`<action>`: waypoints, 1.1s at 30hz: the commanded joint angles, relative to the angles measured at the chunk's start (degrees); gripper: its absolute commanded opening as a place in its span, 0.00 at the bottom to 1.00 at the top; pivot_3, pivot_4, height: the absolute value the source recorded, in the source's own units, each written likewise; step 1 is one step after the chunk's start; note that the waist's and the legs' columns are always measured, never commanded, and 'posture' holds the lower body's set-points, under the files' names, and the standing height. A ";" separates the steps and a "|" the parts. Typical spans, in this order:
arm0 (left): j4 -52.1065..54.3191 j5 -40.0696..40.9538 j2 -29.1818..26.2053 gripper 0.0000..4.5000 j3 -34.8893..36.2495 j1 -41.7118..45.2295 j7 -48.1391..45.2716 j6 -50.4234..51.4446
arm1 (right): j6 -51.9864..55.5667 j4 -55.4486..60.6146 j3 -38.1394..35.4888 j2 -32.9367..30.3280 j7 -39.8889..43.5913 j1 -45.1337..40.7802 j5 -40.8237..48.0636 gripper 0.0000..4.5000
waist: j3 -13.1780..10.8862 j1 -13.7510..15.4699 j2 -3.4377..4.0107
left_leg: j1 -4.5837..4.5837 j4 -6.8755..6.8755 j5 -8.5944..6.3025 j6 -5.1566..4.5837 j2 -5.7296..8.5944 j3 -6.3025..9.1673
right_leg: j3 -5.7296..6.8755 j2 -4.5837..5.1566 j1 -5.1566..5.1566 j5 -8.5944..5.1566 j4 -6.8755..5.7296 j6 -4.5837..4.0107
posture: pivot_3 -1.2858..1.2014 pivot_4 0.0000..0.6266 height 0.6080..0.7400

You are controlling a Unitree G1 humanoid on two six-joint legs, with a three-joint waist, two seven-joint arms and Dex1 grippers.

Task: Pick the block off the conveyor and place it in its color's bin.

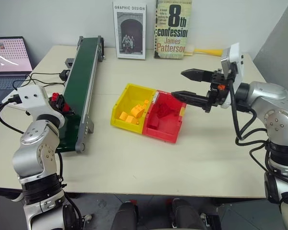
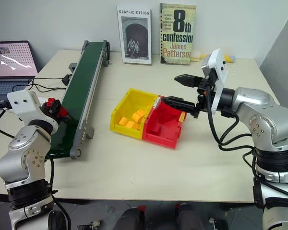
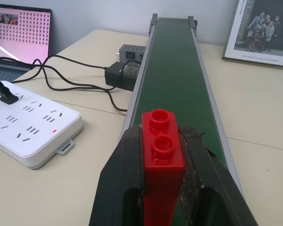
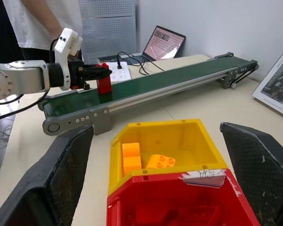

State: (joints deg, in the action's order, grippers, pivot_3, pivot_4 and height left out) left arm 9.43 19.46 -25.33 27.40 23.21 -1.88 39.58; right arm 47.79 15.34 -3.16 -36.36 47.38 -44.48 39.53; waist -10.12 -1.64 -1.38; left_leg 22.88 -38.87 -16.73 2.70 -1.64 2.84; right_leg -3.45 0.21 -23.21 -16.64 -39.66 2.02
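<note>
The red block (image 3: 162,157) stands upright between the fingers of my left gripper (image 3: 162,188), which is shut on it at the near end of the dark green conveyor (image 1: 81,72). The right wrist view shows the same block (image 4: 104,84) held over the belt's end. My right gripper (image 1: 178,84) is open and empty, hovering level just above the far right side of the red bin (image 1: 165,128). The red bin is joined to a yellow one (image 1: 127,96) in the middle of the table.
Yellow-orange blocks (image 1: 132,115) lie in the yellow bin, and red pieces lie in the red one. A white power strip (image 3: 28,127) and black cables sit left of the conveyor, by a laptop (image 1: 7,57). Two books (image 1: 151,28) lean against the back wall. A person (image 4: 33,19) stands beyond the table.
</note>
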 commanded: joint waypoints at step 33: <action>-32.31 -0.13 3.31 0.86 -37.29 34.57 -57.45 -13.08 | 16.39 27.91 -12.75 -20.06 -9.57 17.97 3.94 1.00 | -0.04 0.14 -0.02 | 0.09 0.00 0.01 -0.02 0.09 -0.29 | 0.00 -0.18 0.04 0.00 0.20 0.00 | 0.52 0.24 1.00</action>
State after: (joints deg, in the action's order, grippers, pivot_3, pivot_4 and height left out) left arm -23.81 19.81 -20.32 -11.75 56.04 -58.20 27.41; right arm 64.58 42.58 -14.10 -56.10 38.50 -25.79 42.69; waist -10.16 -1.49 -1.41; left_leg 22.96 -38.88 -16.72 2.68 -1.55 2.55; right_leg -3.45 0.02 -23.18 -16.64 -39.47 2.01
